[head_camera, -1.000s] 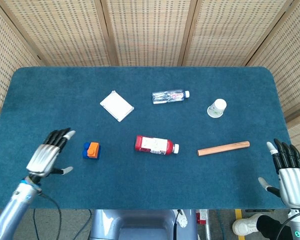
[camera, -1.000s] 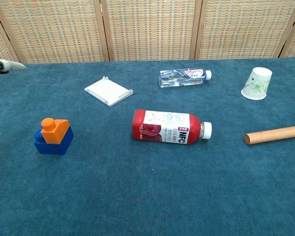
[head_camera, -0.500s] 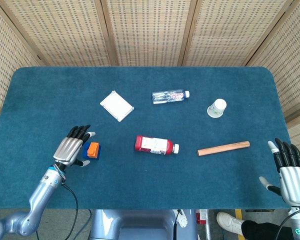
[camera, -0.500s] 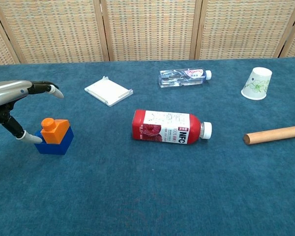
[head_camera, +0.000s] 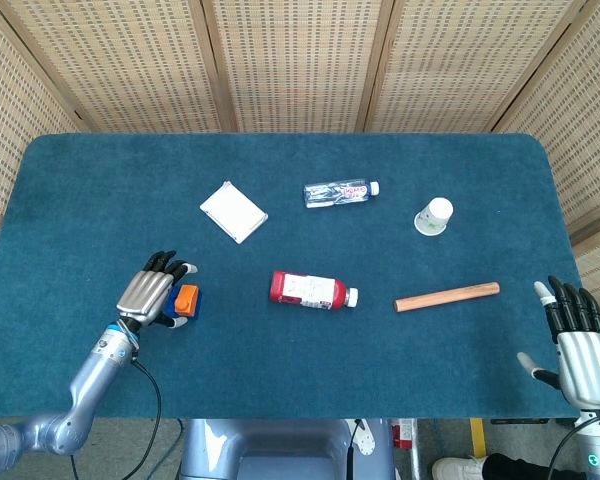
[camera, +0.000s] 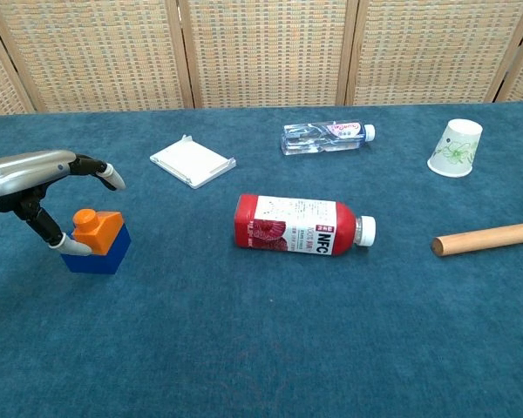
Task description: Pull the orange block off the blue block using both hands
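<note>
The orange block (head_camera: 187,298) (camera: 98,230) sits on top of the blue block (head_camera: 194,308) (camera: 98,257) at the front left of the table. My left hand (head_camera: 152,295) (camera: 35,178) is right beside the pair on its left, fingers arched over it with a gap. Its thumb tip touches the front side of the blocks; nothing is gripped. My right hand (head_camera: 577,342) hovers at the table's front right edge, fingers spread and empty, far from the blocks. It shows only in the head view.
A red juice bottle (camera: 301,225) lies in the middle, a clear water bottle (camera: 326,136) behind it. A white flat box (camera: 192,161) lies back left, a paper cup (camera: 455,148) back right, and a wooden stick (camera: 488,238) at the right.
My left hand has moved right from open space up to the blocks, and its thumb now touches them. The right hand has barely moved.
</note>
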You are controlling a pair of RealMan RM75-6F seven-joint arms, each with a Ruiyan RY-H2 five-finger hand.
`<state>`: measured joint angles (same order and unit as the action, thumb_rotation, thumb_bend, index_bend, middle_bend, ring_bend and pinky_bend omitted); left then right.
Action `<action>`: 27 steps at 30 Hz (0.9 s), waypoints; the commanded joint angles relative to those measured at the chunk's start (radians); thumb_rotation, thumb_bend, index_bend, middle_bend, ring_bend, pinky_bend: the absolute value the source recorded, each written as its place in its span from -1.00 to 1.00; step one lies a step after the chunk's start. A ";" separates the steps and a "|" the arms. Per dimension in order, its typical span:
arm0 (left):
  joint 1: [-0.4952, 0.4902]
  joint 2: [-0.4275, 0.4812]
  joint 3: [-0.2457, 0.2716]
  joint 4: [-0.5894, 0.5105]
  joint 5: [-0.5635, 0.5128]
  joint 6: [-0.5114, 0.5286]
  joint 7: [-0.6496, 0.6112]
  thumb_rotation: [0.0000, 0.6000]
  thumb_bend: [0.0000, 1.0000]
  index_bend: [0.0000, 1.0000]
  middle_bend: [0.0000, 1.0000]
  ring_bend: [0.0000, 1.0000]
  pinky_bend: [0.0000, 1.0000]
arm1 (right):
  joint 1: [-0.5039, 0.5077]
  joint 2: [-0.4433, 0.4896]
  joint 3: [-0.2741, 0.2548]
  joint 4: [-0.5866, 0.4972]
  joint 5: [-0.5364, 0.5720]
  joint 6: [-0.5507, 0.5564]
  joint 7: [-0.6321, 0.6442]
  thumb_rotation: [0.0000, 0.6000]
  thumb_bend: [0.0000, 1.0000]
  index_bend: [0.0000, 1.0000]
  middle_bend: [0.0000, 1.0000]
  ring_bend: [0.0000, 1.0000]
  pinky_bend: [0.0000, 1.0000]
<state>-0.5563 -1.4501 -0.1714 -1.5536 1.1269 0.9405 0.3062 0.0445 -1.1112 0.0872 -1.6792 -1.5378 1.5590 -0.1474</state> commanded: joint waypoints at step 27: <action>0.007 0.079 -0.021 -0.049 0.022 0.081 -0.132 1.00 -0.38 0.07 0.03 -1.00 -1.00 | 0.006 0.004 -0.003 0.001 0.005 -0.011 0.020 1.00 -1.00 -1.00 -1.00 -1.00 -1.00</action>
<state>-0.5628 -1.3995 -0.1750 -1.5798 1.1289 1.0069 0.2367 0.0504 -1.1075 0.0844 -1.6782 -1.5329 1.5482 -0.1274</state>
